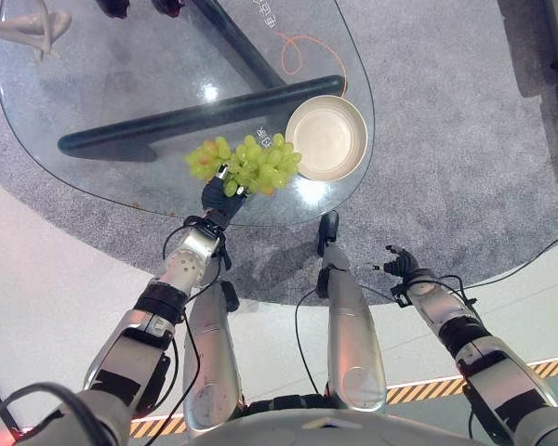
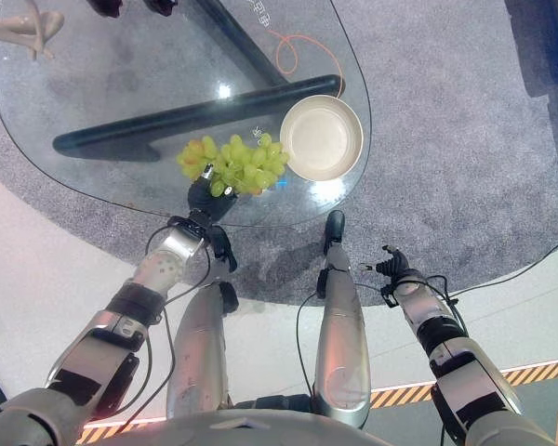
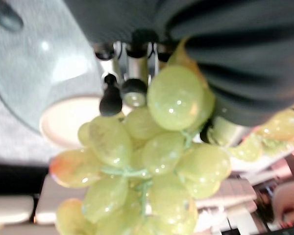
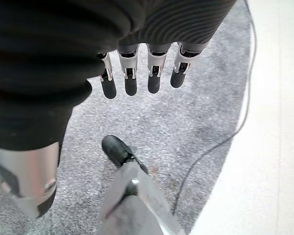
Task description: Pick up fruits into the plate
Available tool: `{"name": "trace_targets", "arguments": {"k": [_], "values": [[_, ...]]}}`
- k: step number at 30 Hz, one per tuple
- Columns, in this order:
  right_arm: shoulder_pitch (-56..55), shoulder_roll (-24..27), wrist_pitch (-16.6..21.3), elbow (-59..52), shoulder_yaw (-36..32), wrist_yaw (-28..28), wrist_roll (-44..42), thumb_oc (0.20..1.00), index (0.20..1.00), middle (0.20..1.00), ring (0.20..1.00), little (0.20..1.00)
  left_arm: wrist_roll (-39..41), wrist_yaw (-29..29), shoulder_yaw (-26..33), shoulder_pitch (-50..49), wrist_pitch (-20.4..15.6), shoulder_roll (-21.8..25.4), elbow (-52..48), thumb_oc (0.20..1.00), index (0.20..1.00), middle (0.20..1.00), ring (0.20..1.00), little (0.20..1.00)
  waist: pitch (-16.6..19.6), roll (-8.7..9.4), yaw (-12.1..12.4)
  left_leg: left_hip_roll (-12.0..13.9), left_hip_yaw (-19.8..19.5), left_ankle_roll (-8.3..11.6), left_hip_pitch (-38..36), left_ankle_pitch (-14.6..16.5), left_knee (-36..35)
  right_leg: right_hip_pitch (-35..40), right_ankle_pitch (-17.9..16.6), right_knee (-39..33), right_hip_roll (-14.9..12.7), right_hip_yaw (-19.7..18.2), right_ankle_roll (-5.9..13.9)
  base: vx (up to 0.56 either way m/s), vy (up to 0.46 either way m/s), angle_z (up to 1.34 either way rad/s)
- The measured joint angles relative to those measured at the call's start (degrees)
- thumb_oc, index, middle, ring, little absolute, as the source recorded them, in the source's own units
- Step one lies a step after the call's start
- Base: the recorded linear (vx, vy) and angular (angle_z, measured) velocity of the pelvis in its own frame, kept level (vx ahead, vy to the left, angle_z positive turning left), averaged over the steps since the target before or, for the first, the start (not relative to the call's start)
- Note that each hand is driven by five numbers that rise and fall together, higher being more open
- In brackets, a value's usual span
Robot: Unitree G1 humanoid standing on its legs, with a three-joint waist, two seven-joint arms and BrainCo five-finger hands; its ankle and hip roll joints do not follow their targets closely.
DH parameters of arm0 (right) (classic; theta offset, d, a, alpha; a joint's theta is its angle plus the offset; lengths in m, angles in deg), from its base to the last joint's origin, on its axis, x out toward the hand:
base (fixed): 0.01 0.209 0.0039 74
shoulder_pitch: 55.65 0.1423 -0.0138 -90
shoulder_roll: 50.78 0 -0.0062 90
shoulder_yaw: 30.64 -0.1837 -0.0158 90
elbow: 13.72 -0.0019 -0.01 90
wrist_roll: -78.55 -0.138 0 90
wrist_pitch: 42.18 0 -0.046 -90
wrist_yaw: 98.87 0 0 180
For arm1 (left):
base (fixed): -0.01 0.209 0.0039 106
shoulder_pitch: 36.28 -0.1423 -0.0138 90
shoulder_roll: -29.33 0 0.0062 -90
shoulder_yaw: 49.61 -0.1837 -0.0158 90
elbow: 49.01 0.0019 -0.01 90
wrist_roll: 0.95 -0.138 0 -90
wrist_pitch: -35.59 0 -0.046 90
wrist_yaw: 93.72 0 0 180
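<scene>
Two hands were out in front of us. Closest, at about 4 o'clock from the table's middle, our right hand (image 1: 402,262) hung over the grey carpet (image 1: 465,139) off the table, fingers (image 4: 131,84) straight and relaxed, nothing in it. Further out, at roughly 6 o'clock near the glass table's (image 1: 93,84) near edge, our left hand (image 1: 219,197) was wrapped onto the bunch of green grapes (image 1: 251,163); in the left wrist view its fingers (image 3: 123,81) curled over the top grapes with the bunch hanging below. Grapes hung in the air just beside the cream plate (image 1: 326,137), at around 9 o'clock, not inside it. Way out at 11 o'clock, a pale beige figure (image 1: 28,28) stood on the far side of the glass.
</scene>
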State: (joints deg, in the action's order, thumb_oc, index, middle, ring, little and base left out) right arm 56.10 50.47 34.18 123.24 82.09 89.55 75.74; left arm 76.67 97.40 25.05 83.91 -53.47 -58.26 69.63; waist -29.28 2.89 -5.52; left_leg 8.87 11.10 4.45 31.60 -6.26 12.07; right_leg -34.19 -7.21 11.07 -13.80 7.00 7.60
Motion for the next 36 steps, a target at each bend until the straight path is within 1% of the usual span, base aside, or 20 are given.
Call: {"name": "trace_targets", "arguments": {"k": [2, 6, 8, 11, 12, 14, 15, 16, 18, 19, 20, 21, 22, 23, 24, 25, 26, 28, 31, 36], "values": [[-1.1, -0.2, 0.6, 0.0, 0.0, 0.0, 0.0, 1.0, 1.0, 1.0, 1.0, 1.0, 0.0, 0.5, 0.0, -0.9, -0.2, 0.0, -2.1, 0.2, 0.2, 0.2, 0.2, 0.2, -0.1, -0.1, 0.3, 0.0, 0.1, 0.03, -1.1, 0.0, -0.5, 0.8, 0.2, 0.0, 0.0, 0.0, -0.05, 0.0, 0.0, 0.0], [-3.6, -0.4, 2.7, -0.5, -0.3, 0.2, 0.0, 1.0, 1.0, 1.0, 1.0, 1.0, -0.1, 2.1, 0.1, -2.8, -2.0, 0.2, -6.1, 0.2, 0.2, 0.2, 0.2, 0.2, -0.6, -0.53, 0.8, 0.0, 0.0, 0.19, -4.5, 0.2, -0.8, 4.3, 0.5, -0.2, 0.0, 0.3, 0.09, 0.0, 0.0, 0.0], [-5.4, -0.5, 4.3, -2.5, -0.9, 0.1, -0.7, 1.0, 1.0, 1.0, 1.0, 1.0, -0.7, 2.2, 0.5, -4.7, -2.4, 0.4, -10.1, 0.2, 0.2, 0.2, 0.2, 0.2, -0.7, -0.65, 1.0, 0.0, 0.0, 0.2, -7.1, 0.1, -1.7, 7.0, 0.7, -1.1, 0.0, 0.7, 0.1, 0.0, -0.005, 0.04], [-8.6, -0.9, 6.6, -7.8, -2.4, -0.3, -2.9, 1.0, 1.0, 1.0, 1.0, 1.0, -3.7, 2.3, 0.6, -7.5, -2.9, 0.6, -15.5, 0.2, 0.2, 0.2, 0.2, 0.2, -0.8, -0.67, 1.0, -0.1, -0.1, 0.29, -11.5, 0.0, -3.5, 11.7, 0.7, -2.7, 0.1, 1.3, 0.1, 0.0, 0.012, 0.04], [-10.2, -1.0, 8.0, -11.1, -2.9, -0.2, -2.9, 1.0, 1.0, 1.0, 1.0, 1.0, -5.9, 2.4, 0.5, -8.5, -3.4, 0.7, -17.2, 0.2, 0.2, 0.2, 0.2, 0.2, -0.8, -0.68, 1.0, -0.1, 0.0, 0.5, -13.6, 0.2, -4.4, 13.7, 0.7, -3.6, 0.2, 1.5, 0.09, 0.0, 0.0, 0.0], [-12.1, -1.4, 9.4, -16.9, -3.9, -0.3, -2.8, 1.0, 1.0, 1.0, 1.0, 1.0, -9.1, 2.3, 1.0, -10.2, -3.9, 1.6, -19.7, 0.2, 0.2, 0.2, 0.2, 0.2, -0.8, -0.7, 0.9, -0.1, 0.1, 0.76, -16.6, 0.2, -5.7, 16.8, 0.7, -5.0, 0.5, 1.7, 0.09, 0.09, 0.037, 0.0], [-12.7, -1.5, 9.9, -18.9, -4.6, -0.5, -2.7, 1.0, 1.0, 1.0, 1.0, 1.0, -10.4, 2.0, 1.4, -10.9, -4.0, 2.1, -21.0, 0.2, 0.2, 0.2, 0.2, 0.2, -0.8, -0.8, 0.9, 0.0, 0.1, 0.84, -17.8, 0.3, -6.1, 18.0, 0.7, -5.4, 0.5, 1.8, 0.08, 0.14, 0.049, -0.01], [-13.7, -1.6, 9.9, -21.9, -5.2, -1.0, -2.6, 1.0, 1.0, 1.0, 1.0, 1.0, -12.0, 1.5, 1.8, -12.3, -3.9, 2.8, -22.5, 0.2, 0.2, 0.2, 0.2, 0.2, -0.8, -0.81, 0.6, -0.1, 0.2, 0.74, -19.7, -0.4, -7.1, 19.9, -0.1, -6.4, 0.6, 2.0, -0.21, 0.11, 0.035, -0.05], [-17.7, -1.9, 10.4, -31.1, -7.6, -3.1, -2.2, 1.0, 1.0, 1.0, 1.0, 1.0, -14.9, 1.2, 2.8, -16.8, -3.8, 4.0, -26.1, 0.2, 0.2, 0.2, 0.2, 0.2, -0.4, -1.02, 0.6, -0.1, 1.0, 1.05, -26.0, -0.1, -10.1, 25.7, -0.1, -9.3, 1.0, 2.1, -0.09, 0.04, 0.026, -0.07], [-17.7, -1.9, 10.4, -31.1, -7.6, -3.1, -2.2, 1.0, 1.0, 1.0, 1.0, 1.0, -14.9, 1.2, 2.8, -16.8, -3.8, 4.0, -26.1, 0.2, 0.2, 0.2, 0.2, 0.2, -0.4, -1.02, 0.6, -0.1, 1.0, 1.05, -26.0, -0.1, -10.1, 25.7, -0.1, -9.3, 1.0, 2.1, -0.09, 0.03, 0.022, -0.09], [-20.2, -1.4, 12.2, -35.0, -8.5, -5.0, -1.5, 1.0, 1.0, 1.0, 1.0, 1.0, -16.9, 1.5, 2.8, -19.3, -3.8, 4.0, -27.5, 0.2, 0.2, 0.2, 0.2, 0.2, 3.8, -1.66, 0.8, -0.1, 1.5, 1.58, -26.9, 0.2, -11.5, 26.4, 0.4, -10.5, 1.1, 2.2, 0.12, 0.1, 0.032, -0.04], [-20.1, -1.2, 12.5, -35.2, -8.6, -5.8, -1.6, 1.0, 1.0, 1.0, 1.0, 1.0, -17.1, 1.7, 2.9, -19.4, -3.8, 4.2, -27.6, 0.2, 0.2, 0.2, 0.2, 0.2, 5.3, -1.95, 0.8, -0.2, 1.4, 1.51, -27.0, 0.2, -11.9, 26.6, 0.2, -10.9, 1.2, 2.4, 0.08, 0.14, 0.039, -0.02], [-18.7, -1.0, 11.7, -36.2, -8.9, -7.6, -1.6, 1.0, 1.0, 1.0, 1.0, 1.0, -18.3, 1.6, 3.2, -19.4, -3.8, 4.7, -27.8, 0.2, 0.2, 0.2, 0.2, 0.2, 5.9, -2.15, 0.8, -0.2, 1.5, 1.33, -28.5, -0.4, -12.7, 28.2, -0.4, -11.5, 1.3, 2.8, 0.09, 0.15, 0.037, 0.01], [-18.1, -0.2, 11.3, -39.7, -8.9, -10.2, -1.8, 1.0, 1.0, 1.0, 1.0, 1.0, -20.5, 1.5, 3.4, -19.9, -3.6, 5.7, -27.5, 0.2, 0.2, 0.2, 0.2, 0.2, 6.8, -2.38, 0.6, 0.0, 1.9, 1.64, -31.5, -0.6, -14.1, 30.8, -0.6, -12.5, 1.6, 3.0, 0.26, 0.19, 0.034, -0.08], [-17.7, 0.8, 11.4, -43.5, -9.0, -12.2, -2.3, 1.0, 1.0, 1.0, 1.0, 1.0, -22.1, 1.5, 3.4, -21.1, -3.6, 6.5, -27.4, 0.2, 0.2, 0.2, 0.2, 0.2, 9.9, -2.64, 0.6, 0.1, 2.5, 1.81, -33.0, -0.6, -15.2, 32.2, -0.6, -14.0, 1.9, 3.0, 0.27, 0.16, 0.027, -0.11], [-17.4, 1.5, 11.0, -45.4, -9.0, -13.4, -3.2, 1.0, 1.0, 1.0, 1.0, 1.0, -23.5, 1.5, 3.6, -21.7, -3.6, 6.8, -27.4, 0.2, 0.2, 0.2, 0.2, 0.2, 11.0, -2.81, 0.7, 0.1, 2.6, 1.92, -33.8, -0.5, -15.7, 33.0, -0.6, -14.5, 2.0, 3.1, 0.28, 0.17, 0.029, -0.13], [-17.0, 2.6, 11.2, -47.8, -9.3, -16.4, -4.6, 1.0, 1.0, 1.0, 1.0, 1.0, -26.9, 1.5, 4.0, -22.8, -3.6, 7.4, -27.1, 0.2, 0.2, 0.2, 0.2, 0.2, 12.5, -3.02, 0.6, 0.2, 3.0, 2.07, -35.7, -0.5, -16.4, 34.7, -0.6, -15.1, 2.3, 3.1, 0.28, 0.09, 0.02, -0.07], [-15.6, 3.3, 10.8, -48.3, -9.7, -19.6, -6.5, 1.0, 1.0, 1.0, 1.0, 1.0, -31.0, 1.5, 4.0, -24.2, -3.6, 7.5, -26.2, 0.2, 0.2, 0.2, 0.2, 0.2, 16.1, -3.41, 1.0, 0.3, 3.3, 2.4, -36.0, -0.2, -16.8, 35.2, -0.5, -16.0, 2.5, 3.2, 0.37, 0.13, 0.027, -0.04], [-14.8, 4.1, 9.4, -48.3, -10.5, -24.7, -7.8, 1.0, 1.0, 1.0, 1.0, 1.0, -37.7, 1.3, 4.0, -24.9, -3.6, 8.9, -25.6, 0.2, 0.2, 0.2, 0.2, 0.2, 17.7, -3.52, 1.7, 0.3, 3.6, 2.44, -37.8, -0.1, -17.1, 36.9, -0.4, -16.3, 2.6, 3.3, 0.48, 0.09, 0.019, -0.01], [-11.3, 6.8, 5.9, -49.9, -9.6, -29.1, -9.6, 1.0, 1.0, 1.0, 1.0, 1.0, -44.7, -0.4, 3.9, -24.7, -3.5, 11.7, -25.6, 0.2, 0.2, 0.2, 0.2, 0.2, 18.0, -3.44, 2.2, 0.4, 3.4, 2.27, -38.8, 0.0, -17.2, 38.0, -0.4, -16.3, 2.6, 3.4, 0.49, 0.04, -0.008, 0.01]]}}
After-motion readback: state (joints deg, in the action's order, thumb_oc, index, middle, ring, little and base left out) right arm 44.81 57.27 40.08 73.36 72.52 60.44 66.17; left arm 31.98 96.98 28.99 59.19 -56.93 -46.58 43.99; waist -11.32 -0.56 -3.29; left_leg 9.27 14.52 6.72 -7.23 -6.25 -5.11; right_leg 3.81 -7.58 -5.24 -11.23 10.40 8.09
